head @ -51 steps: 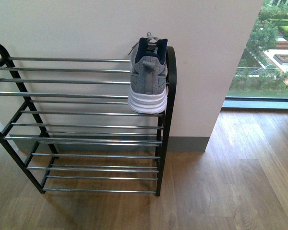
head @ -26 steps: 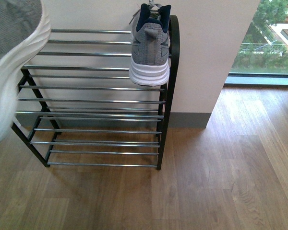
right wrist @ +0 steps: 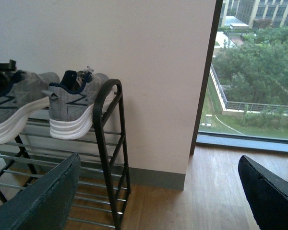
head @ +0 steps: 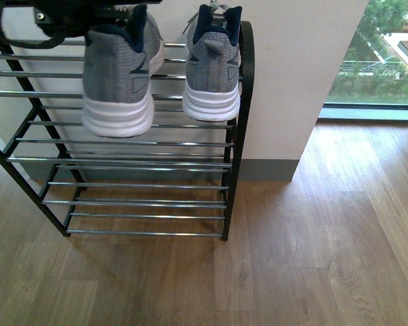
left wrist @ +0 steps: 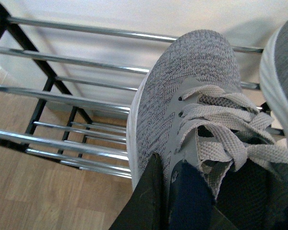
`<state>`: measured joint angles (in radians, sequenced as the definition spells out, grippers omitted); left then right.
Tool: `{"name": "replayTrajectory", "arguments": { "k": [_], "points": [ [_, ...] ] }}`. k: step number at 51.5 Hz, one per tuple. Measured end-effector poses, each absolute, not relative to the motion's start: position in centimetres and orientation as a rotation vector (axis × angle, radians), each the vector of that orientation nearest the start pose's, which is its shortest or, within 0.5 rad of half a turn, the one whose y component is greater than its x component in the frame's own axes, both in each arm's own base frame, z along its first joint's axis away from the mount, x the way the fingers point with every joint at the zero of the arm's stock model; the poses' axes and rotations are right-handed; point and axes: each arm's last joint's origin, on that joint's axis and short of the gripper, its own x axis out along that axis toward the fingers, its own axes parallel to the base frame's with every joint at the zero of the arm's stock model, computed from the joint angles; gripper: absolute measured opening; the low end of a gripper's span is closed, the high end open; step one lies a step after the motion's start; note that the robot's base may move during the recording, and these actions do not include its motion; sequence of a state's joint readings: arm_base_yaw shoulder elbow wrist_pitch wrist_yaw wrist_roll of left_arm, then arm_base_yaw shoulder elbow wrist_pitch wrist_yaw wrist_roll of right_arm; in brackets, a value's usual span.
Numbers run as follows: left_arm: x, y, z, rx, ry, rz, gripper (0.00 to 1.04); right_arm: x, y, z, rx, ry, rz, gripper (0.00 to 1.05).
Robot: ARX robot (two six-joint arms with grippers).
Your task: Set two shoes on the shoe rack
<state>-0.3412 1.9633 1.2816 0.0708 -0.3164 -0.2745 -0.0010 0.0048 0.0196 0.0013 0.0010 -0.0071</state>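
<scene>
Front view, wood floor [head: 313,238], white wall [head: 299,68], grey sneaker [head: 117,75] in your left fingers [left wrist: 146,201] at the rack [head: 239,136], right fingers [right wrist: 43,201] spread

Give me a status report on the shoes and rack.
Left gripper shut on second shoe, at top-shelf level. Right gripper open, empty. First shoe already on shoe rack, top shelf, right end. No obstruction seen.

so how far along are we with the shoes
Done: the first sneaker sits on the shoe rack's top tier, at its right end. In hand: the left gripper is shut on the second sneaker, holding it over that tier beside the first. Left: set it down and release. The right gripper is open and empty.
</scene>
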Motion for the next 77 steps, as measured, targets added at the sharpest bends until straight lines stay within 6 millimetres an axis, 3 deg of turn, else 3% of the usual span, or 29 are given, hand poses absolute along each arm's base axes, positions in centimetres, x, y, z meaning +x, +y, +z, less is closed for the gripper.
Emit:
{"name": "replayTrajectory", "arguments": {
  "k": [10, 22, 39, 53, 65, 77],
  "points": [
    [44.0, -15.0, 18.3, -0.078, 0.557, 0.038, 0.02, 9.7, 0.0, 17.0, -0.007, -0.016, -0.002, 0.95],
    [47.3, -15.6, 16.0, -0.063, 0.563, 0.047, 0.02, 9.7, 0.0, 17.0, -0.007, -0.016, -0.002, 0.95],
    [48.9, -16.7, 15.8, -0.14, 0.592, 0.046, 0.02, 9.7, 0.0, 17.0, -0.007, -0.016, -0.002, 0.95],
    [48.9, -19.7, 16.3, -0.207, 0.598, 0.027, 0.02, 9.7, 0.0, 17.0, -0.007, -0.016, -0.002, 0.95],
    [49.0, -19.5, 16.3, -0.224, 0.601, 0.027, 0.02, 9.7, 0.0, 17.0, -0.007, -0.016, -0.002, 0.95],
    [48.8, -18.9, 16.5, -0.341, 0.657, -0.036, 0.48, 9.7, 0.0, 17.0, -0.007, -0.016, -0.002, 0.95]
  ]
}}
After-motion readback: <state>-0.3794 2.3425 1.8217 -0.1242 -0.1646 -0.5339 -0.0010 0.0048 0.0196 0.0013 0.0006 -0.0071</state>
